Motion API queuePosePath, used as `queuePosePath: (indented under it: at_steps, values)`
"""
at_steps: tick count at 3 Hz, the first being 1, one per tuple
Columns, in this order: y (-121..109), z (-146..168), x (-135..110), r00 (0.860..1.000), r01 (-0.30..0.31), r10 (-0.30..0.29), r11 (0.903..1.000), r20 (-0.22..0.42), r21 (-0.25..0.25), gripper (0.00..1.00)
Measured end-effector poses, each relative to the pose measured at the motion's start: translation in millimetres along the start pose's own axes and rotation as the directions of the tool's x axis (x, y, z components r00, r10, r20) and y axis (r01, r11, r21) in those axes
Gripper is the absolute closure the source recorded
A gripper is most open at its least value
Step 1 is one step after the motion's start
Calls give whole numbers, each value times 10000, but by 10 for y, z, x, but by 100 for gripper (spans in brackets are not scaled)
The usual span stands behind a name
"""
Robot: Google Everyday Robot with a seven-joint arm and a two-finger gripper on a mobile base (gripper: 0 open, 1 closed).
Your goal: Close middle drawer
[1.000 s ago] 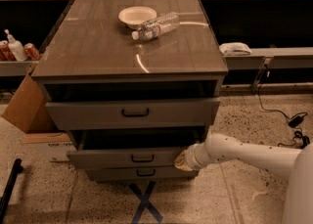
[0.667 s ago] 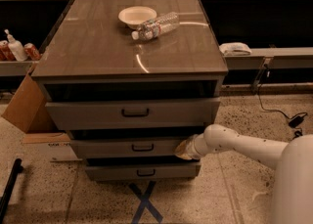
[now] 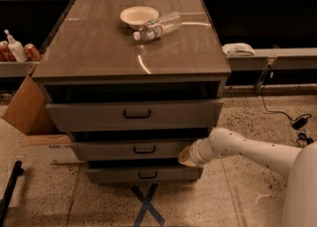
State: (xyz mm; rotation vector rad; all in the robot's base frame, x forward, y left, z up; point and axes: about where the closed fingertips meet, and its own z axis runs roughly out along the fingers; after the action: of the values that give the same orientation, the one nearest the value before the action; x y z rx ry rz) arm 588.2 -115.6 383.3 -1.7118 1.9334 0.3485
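Grey-brown middle drawer [image 3: 114, 150] touches the gripper [image 3: 186, 157] at its right end (grip state unclear).

High front view — hand [image 3: 186, 157] lower right

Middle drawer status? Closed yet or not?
Mostly done: the middle drawer looks pushed nearly all the way in, its front set back behind the top drawer. In hand: the end effector is at the right end of that front, apparently pressing on it. Left: I cannot tell whether the drawer is fully seated, so it likely needs a final nudge, then the end effector backs off.
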Motion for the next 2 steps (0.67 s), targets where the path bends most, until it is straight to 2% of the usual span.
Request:
queuePosePath:
  at_steps: [2]
  values:
    - [494, -326, -114, 9977, 601, -587, 9974, 336, -404, 100]
